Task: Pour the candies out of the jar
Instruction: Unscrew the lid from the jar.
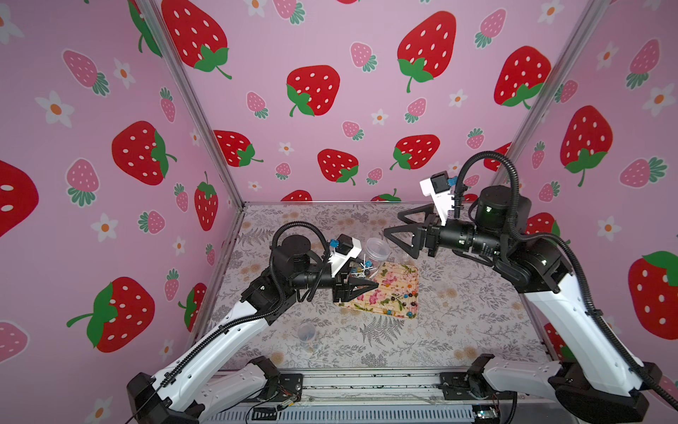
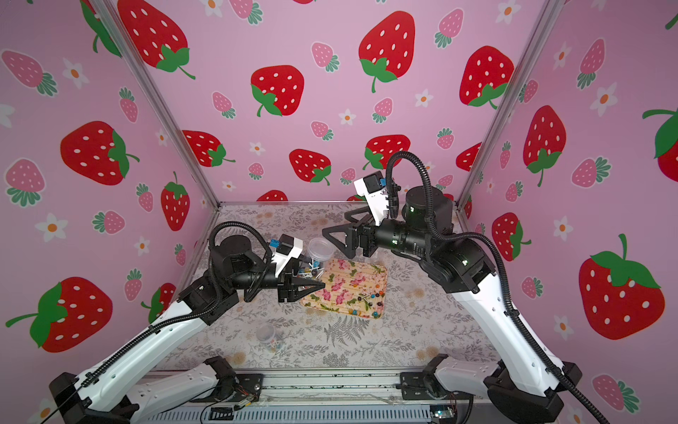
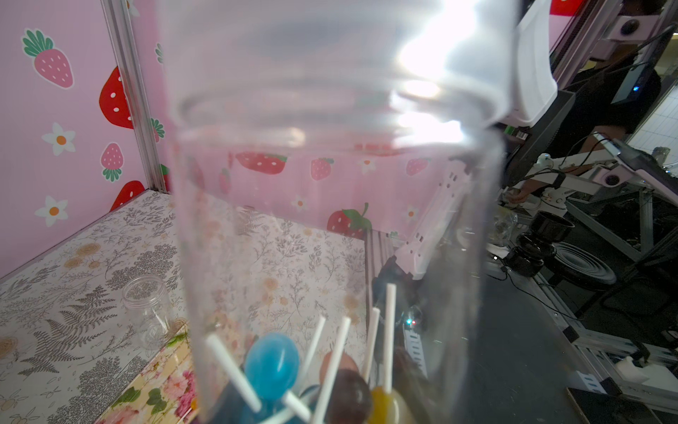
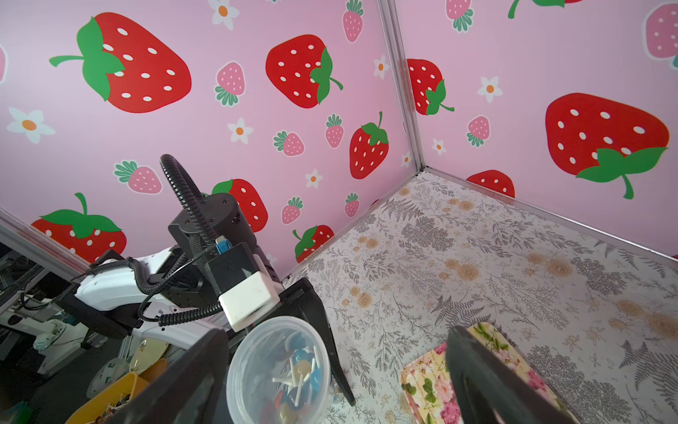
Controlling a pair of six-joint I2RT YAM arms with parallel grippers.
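Both top views: left fingers (image 1: pixel 361 285) pinch jar (image 1: pixel 378 250), mouth up, at tray (image 1: pixel 416 293) corner; right fingers (image 1: pixel 388 233) spread, above | Left wrist: candies (image 3: pixel 271 363) pooled at jar base | Right wrist: mouth beside tray; best tipped slowly over its middle.

White-shelled arms (image 1: pixel 220 337), black joints (image 1: pixel 502 205), ribbed black cables (image 1: pixel 299 223), black triangular fingers (image 1: pixel 354 282)
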